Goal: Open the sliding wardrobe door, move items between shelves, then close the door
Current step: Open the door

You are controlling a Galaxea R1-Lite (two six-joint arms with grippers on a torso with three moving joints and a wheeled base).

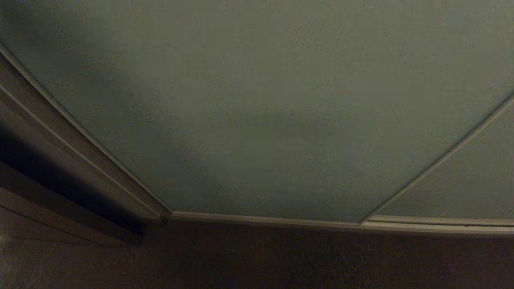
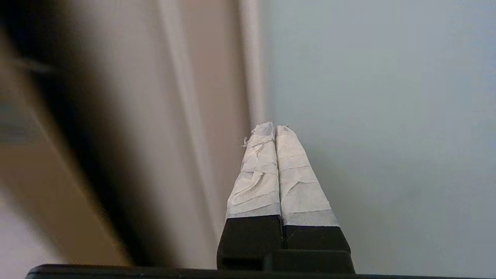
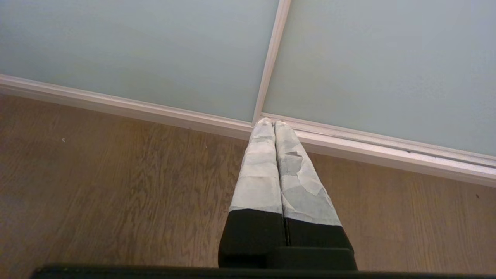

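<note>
The sliding wardrobe door (image 1: pixel 257 104) is a pale grey-green panel filling the head view, its slim silvery edge (image 1: pixel 88 134) close against the wardrobe's frame at the left. My left gripper (image 2: pixel 274 128) is shut and empty, its taped fingertips just in front of the door (image 2: pixel 379 116) next to that silvery edge (image 2: pixel 254 66). My right gripper (image 3: pixel 270 123) is shut and empty, held low over the wood floor and pointing at the seam (image 3: pixel 271 58) between two panels. Neither gripper shows in the head view. The items and the shelves are hidden.
A second panel (image 1: pixel 461 188) stands at the right, behind a slim frame strip (image 1: pixel 437 160). The floor rail (image 1: pixel 281 220) runs along the doors' foot above dark wood floor (image 1: pixel 257 261). A dark gap and a brown frame (image 1: pixel 60 188) lie at the left.
</note>
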